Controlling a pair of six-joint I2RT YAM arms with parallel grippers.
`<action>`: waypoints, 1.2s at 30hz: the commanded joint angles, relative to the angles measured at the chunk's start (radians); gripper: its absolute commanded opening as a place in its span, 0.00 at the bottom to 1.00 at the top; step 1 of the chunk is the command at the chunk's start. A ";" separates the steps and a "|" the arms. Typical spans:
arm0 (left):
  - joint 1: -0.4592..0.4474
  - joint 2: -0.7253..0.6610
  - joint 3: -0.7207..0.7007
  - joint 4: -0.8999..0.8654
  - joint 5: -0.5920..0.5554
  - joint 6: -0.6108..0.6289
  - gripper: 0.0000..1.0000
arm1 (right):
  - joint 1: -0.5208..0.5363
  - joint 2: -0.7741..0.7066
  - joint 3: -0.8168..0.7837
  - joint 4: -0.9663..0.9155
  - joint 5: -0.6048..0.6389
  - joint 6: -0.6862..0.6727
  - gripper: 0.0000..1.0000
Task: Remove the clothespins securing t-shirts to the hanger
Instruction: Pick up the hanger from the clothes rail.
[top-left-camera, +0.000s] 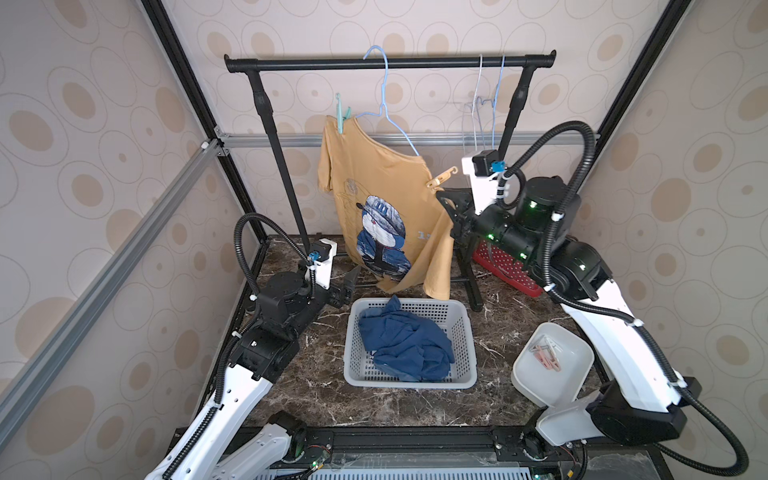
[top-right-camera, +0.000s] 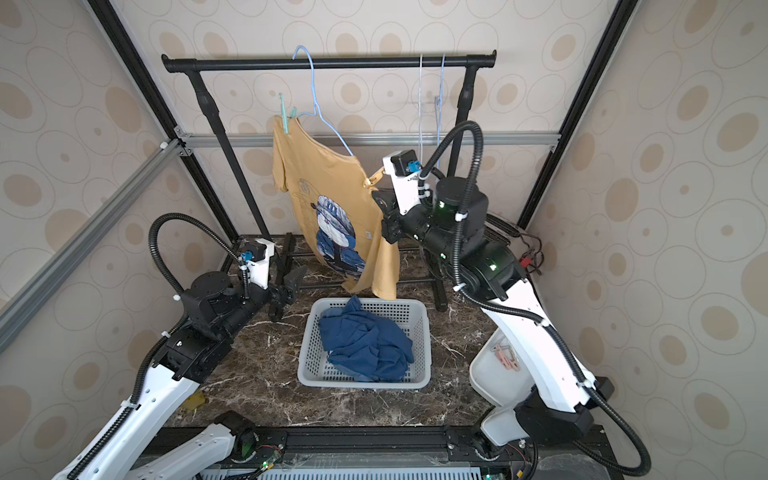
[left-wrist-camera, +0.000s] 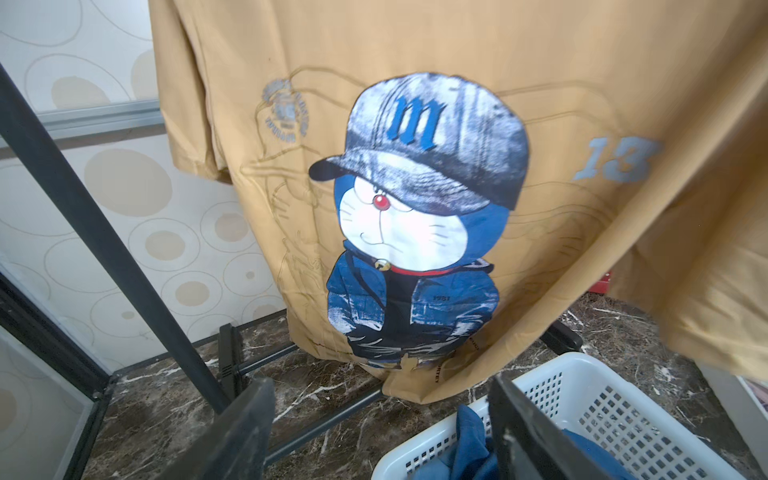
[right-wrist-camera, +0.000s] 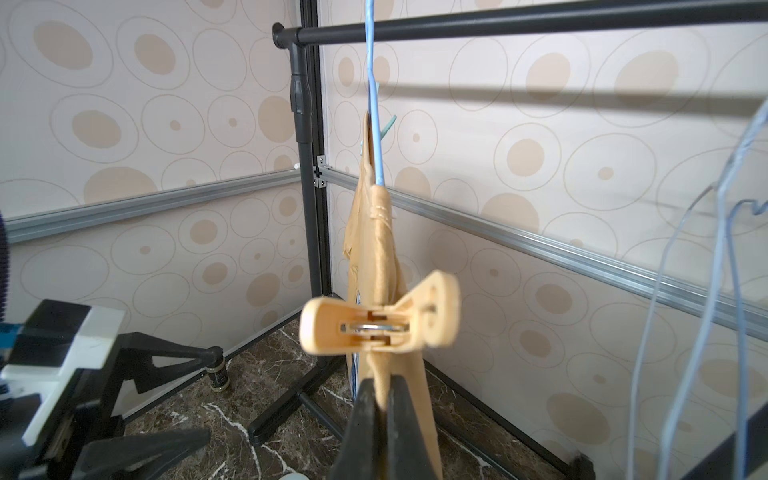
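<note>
Looking at this one, the right fingers (right-wrist-camera: 362, 432) are clamped fully shut on a fold of the mustard-yellow t-shirt (top-left-camera: 386, 174). They're right underneath the tan clothespin (right-wrist-camera: 380, 322) that pins the shirt's shoulder to the light blue hanger (top-left-camera: 386, 104).

In both top views that pin sits centre right of the frame. It's on the shirt's lower shoulder, since the hanger hangs tilted from the black rail (top-left-camera: 386, 63). A teal clothespin (top-left-camera: 343, 118) is on the higher shoulder, upper centre-left.

The left fingers (left-wrist-camera: 245, 432) are wide open with nothing in them, low over the tabletop (top-left-camera: 316, 395) beside the grey basket (top-left-camera: 466, 332) that has the blue t-shirt (top-left-camera: 403, 340) in it. A few pinkish pins (top-left-camera: 546, 353) lie in the white tub (top-left-camera: 536, 386) at lower right.

My read: the right arm is pulling the cloth along so the tan pin can come off. To do it well I'd keep that pinch gentle and not tug down, or the hanger will swing.

Whichever fingers go for the pin should squeeze the two flared tail ends, not the biting end. Press until the clip lets go of the wire, then draw it off along its own length. Heads up, with that pin gone the shirt may slide toward the teal one.
</note>
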 joint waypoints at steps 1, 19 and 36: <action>0.010 -0.016 0.008 0.002 0.013 -0.047 0.81 | 0.004 -0.088 0.000 0.042 0.004 -0.025 0.00; 0.009 -0.004 0.051 -0.077 -0.017 -0.119 0.83 | 0.004 -0.277 0.108 -0.160 0.011 -0.032 0.00; 0.009 0.005 0.049 -0.087 -0.037 -0.144 0.83 | 0.004 -0.401 0.209 -0.295 0.009 -0.010 0.00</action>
